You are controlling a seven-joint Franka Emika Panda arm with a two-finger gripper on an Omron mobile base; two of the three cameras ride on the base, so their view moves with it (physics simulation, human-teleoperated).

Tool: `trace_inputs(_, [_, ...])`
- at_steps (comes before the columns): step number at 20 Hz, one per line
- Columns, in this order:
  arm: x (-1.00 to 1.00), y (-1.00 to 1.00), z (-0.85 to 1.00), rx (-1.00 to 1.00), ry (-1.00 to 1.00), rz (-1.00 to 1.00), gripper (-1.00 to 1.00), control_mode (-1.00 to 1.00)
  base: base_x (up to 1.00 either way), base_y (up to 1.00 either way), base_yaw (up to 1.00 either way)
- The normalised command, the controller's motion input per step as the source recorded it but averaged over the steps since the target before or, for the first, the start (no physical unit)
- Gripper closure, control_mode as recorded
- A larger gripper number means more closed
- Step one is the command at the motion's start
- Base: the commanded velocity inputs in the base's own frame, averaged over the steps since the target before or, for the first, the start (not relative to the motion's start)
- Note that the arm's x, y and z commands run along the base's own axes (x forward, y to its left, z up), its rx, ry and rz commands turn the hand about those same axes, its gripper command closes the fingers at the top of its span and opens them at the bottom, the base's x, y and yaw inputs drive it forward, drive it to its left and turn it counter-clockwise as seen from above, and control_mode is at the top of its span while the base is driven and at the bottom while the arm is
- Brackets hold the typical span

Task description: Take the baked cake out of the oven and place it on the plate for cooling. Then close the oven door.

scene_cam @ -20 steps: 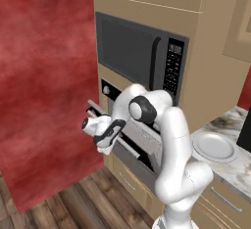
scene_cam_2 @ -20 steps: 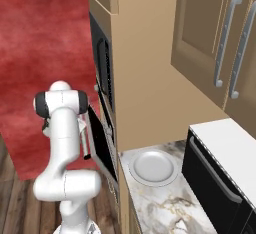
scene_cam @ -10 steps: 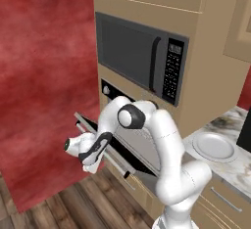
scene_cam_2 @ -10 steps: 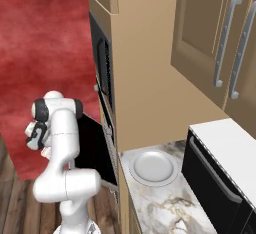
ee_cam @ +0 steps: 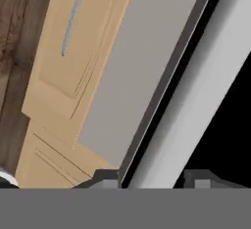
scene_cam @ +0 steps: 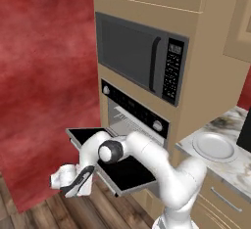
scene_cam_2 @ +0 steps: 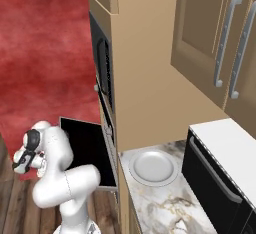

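The oven (scene_cam: 133,108) sits under the microwave. Its door (scene_cam: 128,174) hangs fully down, lying flat, with the dark glass facing up (scene_cam_2: 84,143). My gripper (scene_cam: 73,184) is low at the door's front edge, near the floor (scene_cam_2: 20,164). In the hand view the door's grey frame edge shows beyond my fingertips, and my gripper (ee_cam: 152,176) is open. The open cavity shows wire racks (scene_cam: 128,123). The cake is hidden from me. The round grey-white plate (scene_cam: 213,146) lies bare on the marble counter to the right of the oven (scene_cam_2: 151,167).
A dark grey microwave (scene_cam: 137,54) is built in above the oven. A black appliance (scene_cam_2: 220,175) stands on the counter right of the plate. Tan drawer fronts (ee_cam: 54,76) lie below the door. A red wall is at the left, over a wooden floor (scene_cam: 34,213).
The oven door has swung from partly open down to flat. My gripper went down and outward with the handle.
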Motion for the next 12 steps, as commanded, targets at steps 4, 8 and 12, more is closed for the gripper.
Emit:
trace_inputs(4, [-0.44,0.72,0.62,0.0,0.01,-0.01,-1.0,-1.0,0.0,0.0,0.0])
trace_inputs(8, [-0.77,0.32,1.0,0.01,-0.01,-0.04,-1.0,-1.0,0.0,0.0,0.0])
trace_inputs(12, [-0.87,-0.06,1.0,0.04,-0.04,-0.01,-1.0,-1.0,0.0,0.0,0.0])
